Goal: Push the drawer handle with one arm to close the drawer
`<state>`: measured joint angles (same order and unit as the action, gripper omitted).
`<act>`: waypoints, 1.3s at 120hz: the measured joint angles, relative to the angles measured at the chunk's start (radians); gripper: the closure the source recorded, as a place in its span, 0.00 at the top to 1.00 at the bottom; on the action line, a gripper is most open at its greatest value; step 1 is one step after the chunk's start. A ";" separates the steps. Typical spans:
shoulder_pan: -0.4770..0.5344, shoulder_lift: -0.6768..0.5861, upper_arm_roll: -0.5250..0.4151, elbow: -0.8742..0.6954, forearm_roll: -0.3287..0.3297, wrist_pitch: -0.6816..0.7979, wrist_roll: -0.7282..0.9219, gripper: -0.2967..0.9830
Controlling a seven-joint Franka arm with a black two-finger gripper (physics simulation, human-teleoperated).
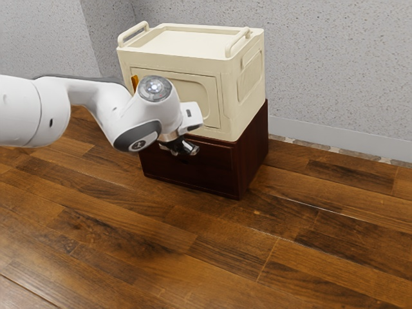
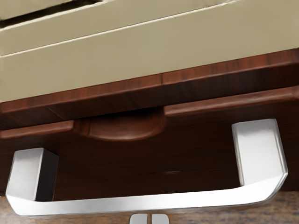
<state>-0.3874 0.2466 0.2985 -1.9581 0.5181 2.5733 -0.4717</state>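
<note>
holding fingers pressed together by silver handle, lower centre of wrist frame; judging it rigid, slippery; expecting weighty drawer; favouring a flat mid-span push.

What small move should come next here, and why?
Probably a gentle push of the gripper toward the drawer front, aimed at the handle: the closed fingertips sit right by its bar, near mid-span. Whether they touch it, or whether the drawer is fully in, I can't tell.
</note>
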 joint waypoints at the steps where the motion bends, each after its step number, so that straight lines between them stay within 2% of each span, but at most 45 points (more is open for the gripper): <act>1: -0.001 -0.003 0.000 -0.002 0.000 0.000 0.000 0.15; 10: -0.004 -0.041 0.002 -0.041 0.001 -0.002 0.000 0.15; 30: -0.022 -0.209 0.002 -0.164 -0.004 -0.037 0.002 0.15; 49: -0.052 -0.353 0.001 -0.203 -0.016 -0.151 0.005 0.15; 65: -0.059 -0.429 0.001 -0.183 -0.092 -0.290 0.020 0.15; 78: -0.059 -0.455 -0.009 -0.074 -0.172 -0.469 0.029 0.15; 92: -0.064 -0.485 -0.012 -0.010 -0.223 -0.645 0.037 0.16; 110: -0.064 -0.508 -0.010 0.033 -0.263 -0.798 0.045 0.43; 121: -0.064 -0.513 -0.006 0.052 -0.284 -0.853 0.048 0.55; 137: -0.065 -0.515 -0.002 0.050 -0.297 -0.900 0.052 0.65; 156: -0.066 -0.516 -0.007 0.049 -0.300 -0.927 0.057 0.71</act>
<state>-0.4539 -0.2696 0.2919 -1.9092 0.2186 1.6462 -0.4146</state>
